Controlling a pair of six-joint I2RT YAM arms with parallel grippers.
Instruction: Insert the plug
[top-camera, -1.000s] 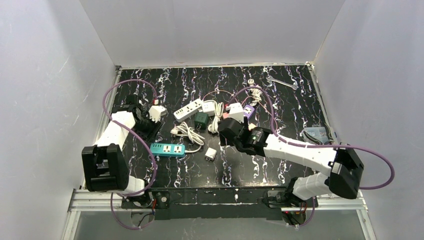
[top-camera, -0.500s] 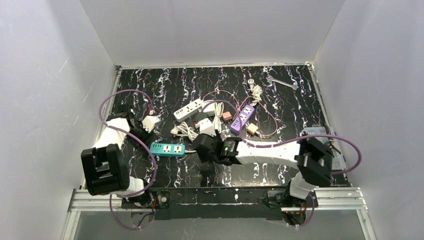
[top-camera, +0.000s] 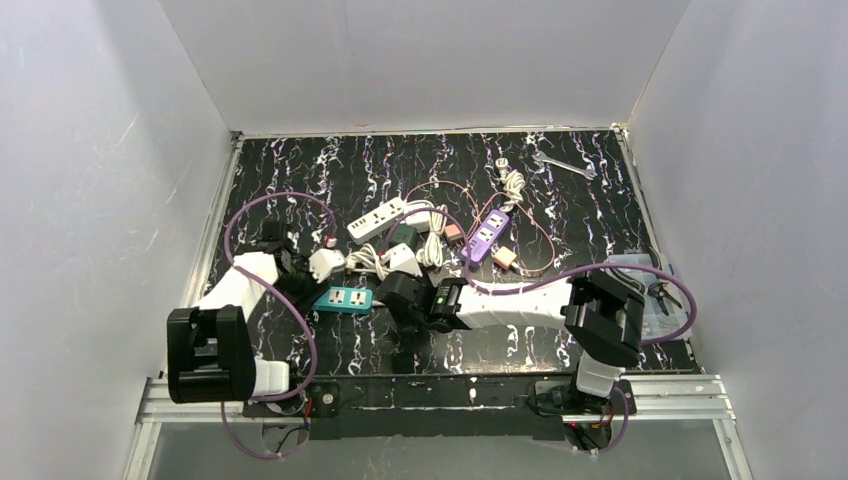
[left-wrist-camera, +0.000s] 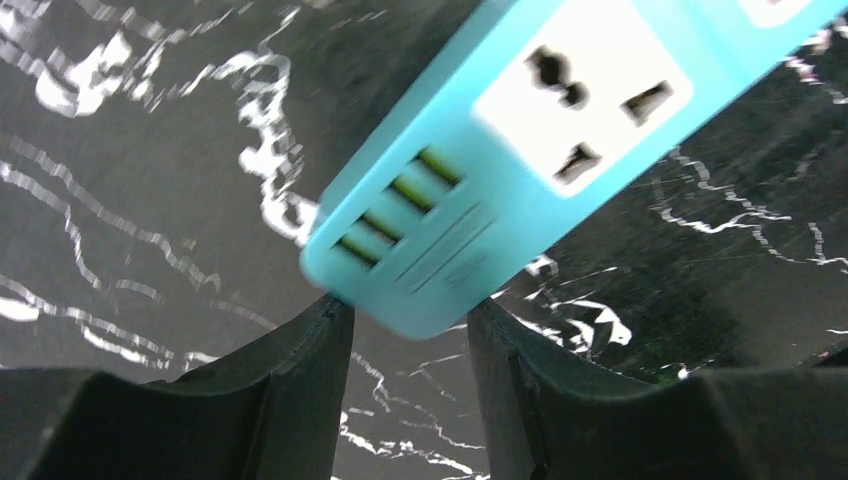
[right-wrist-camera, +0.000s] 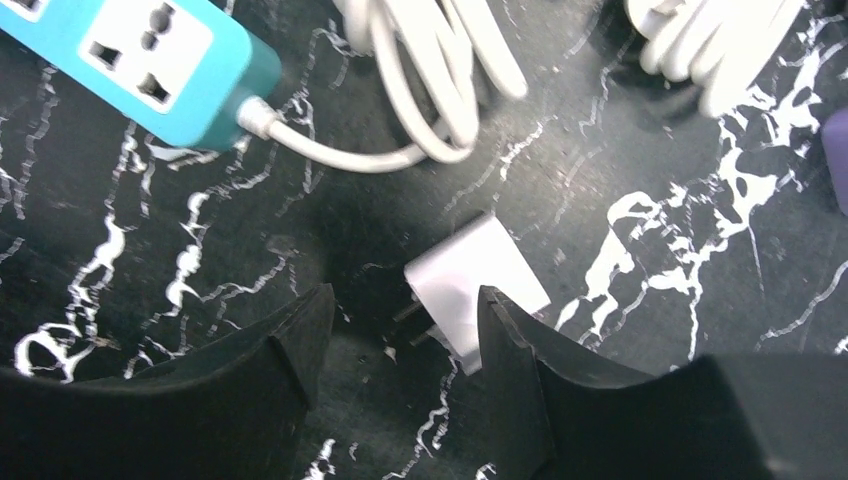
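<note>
Top view: the left end effector (top-camera: 305, 280) sits at the left end of the teal strip (top-camera: 343, 298). The right end effector (top-camera: 400, 297) is low over the table (top-camera: 600, 200), just right of the strip.

Left wrist: the fingers (left-wrist-camera: 300, 370) stand partly apart with nothing between them, and the strip's end is at their tips.

Right wrist: the fingers (right-wrist-camera: 295, 345) are about half open, the right one hiding part of the white plug (right-wrist-camera: 478, 285). It lies on the table and is not clamped.
</note>
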